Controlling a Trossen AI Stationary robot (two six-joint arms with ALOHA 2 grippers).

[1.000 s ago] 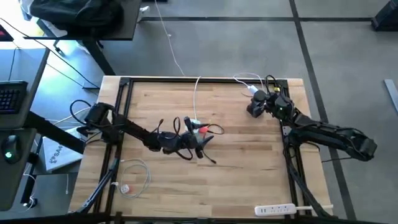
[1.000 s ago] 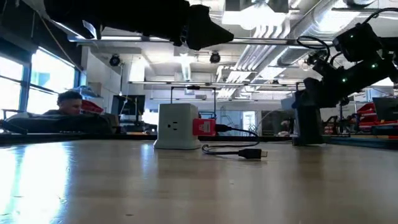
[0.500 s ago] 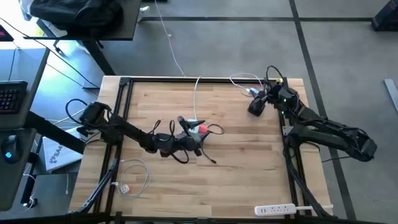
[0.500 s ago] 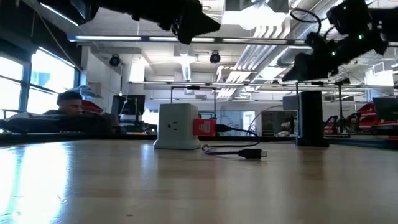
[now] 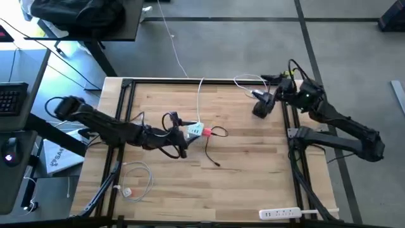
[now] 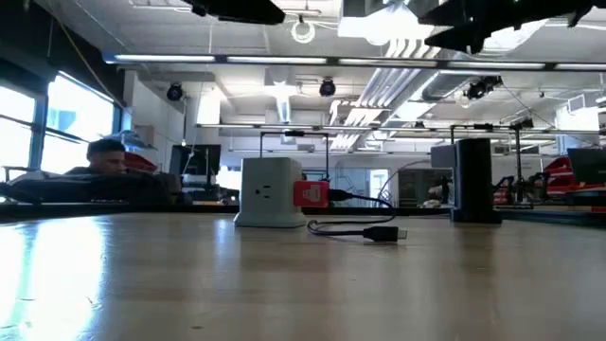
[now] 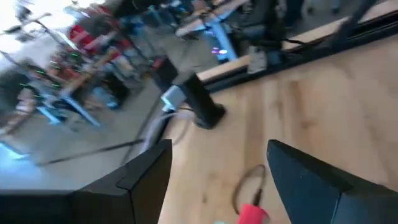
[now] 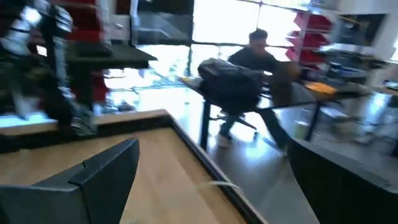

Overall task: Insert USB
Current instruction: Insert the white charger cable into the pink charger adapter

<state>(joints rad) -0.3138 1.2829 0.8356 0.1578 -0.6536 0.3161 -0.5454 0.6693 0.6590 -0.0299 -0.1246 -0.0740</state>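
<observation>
Reading the high view from left to right, we judge the job essentially done: the red-pink USB (image 5: 206, 132) sits pressed against the right face of the white charger cube (image 5: 193, 130) near the middle of the worktop (image 5: 253, 171), and in the low view the USB (image 6: 311, 194) shows butted flush to the cube (image 6: 270, 192) with its thin black cable (image 6: 355, 230) looping down onto the wood and ending in a loose dark connector. Whether the plug is fully seated in a port we cannot confirm, since the joint itself is too small to make out. The left gripper (image 5: 172, 120) hovers just at 9 o'clock of the cube, apart from it, and its wrist view shows the two fingers (image 7: 146, 171) spread wide with nothing between them, the USB (image 7: 254, 214) visible beyond. The right gripper (image 5: 269, 98) is up at roughly 2 o'clock on the worktop, near a dark upright block (image 5: 260, 109); its wrist view likewise shows wide fingers holding nothing. What seems left, in our judgement, is only for the arms to clear away. A coiled white cable (image 5: 136, 177) lies at 7 o'clock, untouched. In the low view both arms are cut off at the upper edge, and a person (image 6: 109, 156) sits far behind the worktop.
</observation>
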